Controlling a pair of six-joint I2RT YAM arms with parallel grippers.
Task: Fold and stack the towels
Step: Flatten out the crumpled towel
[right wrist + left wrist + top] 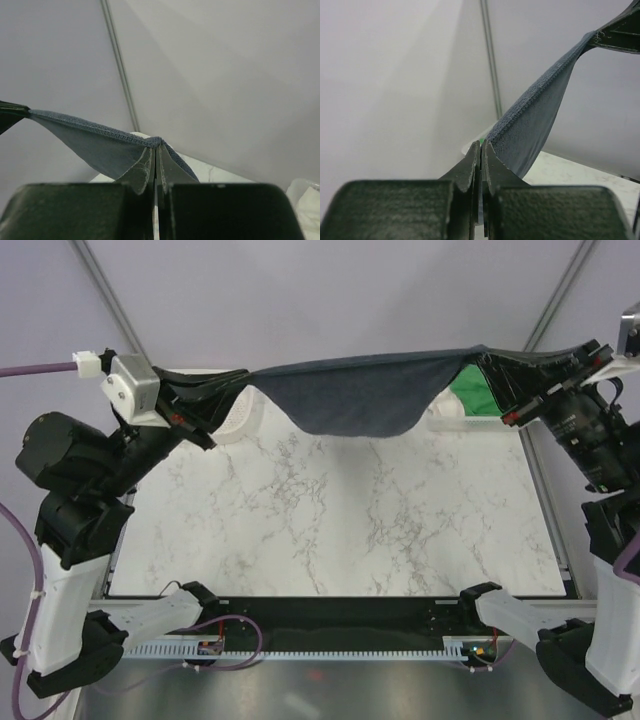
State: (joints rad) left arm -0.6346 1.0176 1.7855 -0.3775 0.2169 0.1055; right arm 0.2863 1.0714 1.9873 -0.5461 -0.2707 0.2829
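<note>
You're early: nothing looks folded or stacked. The left gripper (247, 378) and right gripper (482, 358), jaws pressed together, each pinch a top corner of the navy towel (360, 400), soft nubby cloth sagging in a curve at twelve o'clock above the marble-patterned table (330, 530). The green towel (468, 390) seems bunched at one o'clock, half hidden.

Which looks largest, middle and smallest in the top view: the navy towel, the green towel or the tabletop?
1. tabletop
2. navy towel, lifted toward the camera, which may enlarge it
3. green towel, mostly hidden; only a small patch shows
</note>
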